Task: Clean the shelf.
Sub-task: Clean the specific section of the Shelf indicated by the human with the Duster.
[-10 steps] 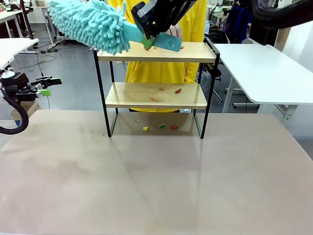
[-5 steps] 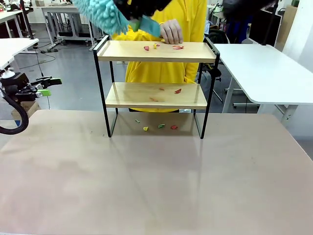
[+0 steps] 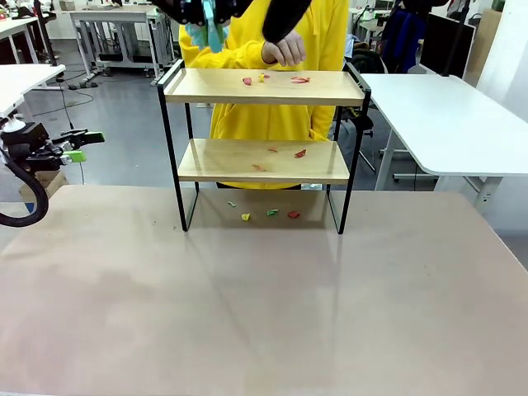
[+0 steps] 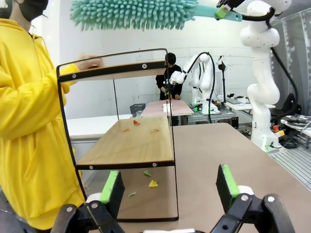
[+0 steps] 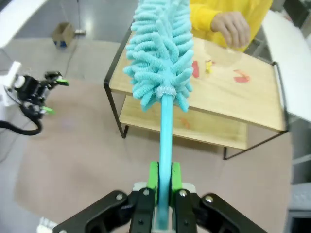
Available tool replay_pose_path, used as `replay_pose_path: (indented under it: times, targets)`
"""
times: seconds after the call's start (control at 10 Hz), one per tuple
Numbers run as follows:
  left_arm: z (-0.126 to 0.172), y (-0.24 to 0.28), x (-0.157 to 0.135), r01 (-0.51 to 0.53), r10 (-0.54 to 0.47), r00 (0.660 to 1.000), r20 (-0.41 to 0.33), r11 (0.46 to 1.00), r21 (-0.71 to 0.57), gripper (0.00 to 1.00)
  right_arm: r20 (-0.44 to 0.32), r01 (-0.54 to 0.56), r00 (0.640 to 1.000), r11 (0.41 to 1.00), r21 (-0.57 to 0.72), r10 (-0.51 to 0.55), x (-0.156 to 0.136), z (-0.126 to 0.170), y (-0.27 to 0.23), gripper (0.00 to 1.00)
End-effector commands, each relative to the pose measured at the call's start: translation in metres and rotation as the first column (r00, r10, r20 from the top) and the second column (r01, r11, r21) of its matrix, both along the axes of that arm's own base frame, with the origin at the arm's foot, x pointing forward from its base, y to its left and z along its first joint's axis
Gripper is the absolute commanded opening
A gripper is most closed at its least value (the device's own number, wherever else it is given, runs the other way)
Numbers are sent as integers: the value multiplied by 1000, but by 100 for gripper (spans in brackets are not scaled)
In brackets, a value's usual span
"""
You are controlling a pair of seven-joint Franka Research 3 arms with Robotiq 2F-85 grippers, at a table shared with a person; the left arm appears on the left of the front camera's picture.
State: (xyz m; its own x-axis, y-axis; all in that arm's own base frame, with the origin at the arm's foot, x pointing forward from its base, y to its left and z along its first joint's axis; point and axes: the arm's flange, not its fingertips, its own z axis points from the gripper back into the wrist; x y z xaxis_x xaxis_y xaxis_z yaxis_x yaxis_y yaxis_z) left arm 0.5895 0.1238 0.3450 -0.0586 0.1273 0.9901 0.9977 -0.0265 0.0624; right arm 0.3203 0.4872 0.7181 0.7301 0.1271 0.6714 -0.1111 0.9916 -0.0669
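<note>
1. Table [image 3: 264, 313]: pale top across the lower two-thirds of the front view. Unchanged.

2. Shelf [image 3: 262, 161]: upright at upper centre of the front view, at the table's far edge. Both boards are level and it has not shifted.

3. Person [image 3: 280, 115]: yellow top, standing behind the shelf. One hand [image 3: 285, 52] now hangs just above the back edge of the top board, close to the scraps. A second ago the duster's handle and the gripper covered that spot.

4. Duster [image 5: 160, 58]: teal and fluffy-headed. A second ago it stretched across the upper left of the front view, its handle low over the top board. It has since risen to the top edge of the frame, where a small teal piece [image 3: 210, 29] shows. The right wrist view looks down along it onto the shelf.

5. Right gripper [image 5: 164, 179]: jaws clamped on the duster's handle.

6. Left gripper [image 4: 170, 187]: jaws wide apart with nothing between them. It is parked at the left edge of the front view and has not moved.

7. Scraps:
   - Three on the top board [image 3: 264, 79].
   - A few on the lower board [image 3: 299, 153].
   - Several on the table under the shelf [image 3: 271, 213].
   - Those in plain sight have not moved.

Judgement: the lift swept nothing off. Both boards still carry litter, so the cleaning is barely begun, and the hand is close to the path of any pass over the top board.
</note>
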Motion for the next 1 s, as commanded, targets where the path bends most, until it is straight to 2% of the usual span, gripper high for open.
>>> replay_pose_path:
  times: [0.0,0.4,0.9]
  targets:
    - [4,1,0,-2,2,1000,8,1000,5,100,-23,20,1000,1000,6,-20,23,14,69,13]
    - [4,1,0,-2,2,1000,8,1000,5,100,-66,66,996,990,122,-58,36,-11,77,13]
    - [4,1,0,-2,2,1000,8,1000,5,100,-178,140,977,979,146,-114,43,-45,68,13]
